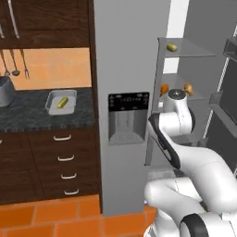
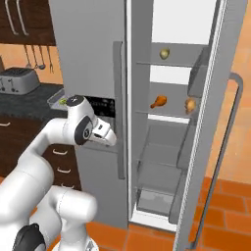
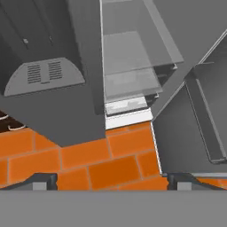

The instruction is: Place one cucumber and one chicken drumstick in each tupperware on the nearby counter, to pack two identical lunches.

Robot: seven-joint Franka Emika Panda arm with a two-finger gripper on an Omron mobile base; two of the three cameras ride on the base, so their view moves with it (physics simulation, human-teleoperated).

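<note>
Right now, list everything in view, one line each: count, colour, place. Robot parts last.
tupperware: one, pale grey, on the counter left of the fridge.
cucumber: one, yellow-green, lying in the tupperware.
counter: one, black-grey speckled, over dark brown drawers.
chicken drumstick: one, orange-brown, on the middle fridge shelf.
fridge: one, grey, right door open.
round items: two, yellowish-brown, one on the upper shelf, one on the middle shelf right of the drumstick; kind unclear.
toaster: one, grey, on the counter.
floor: orange tiles.
gripper: one, dark fingertips spread apart, pointing at the floor before the fridge.
</note>
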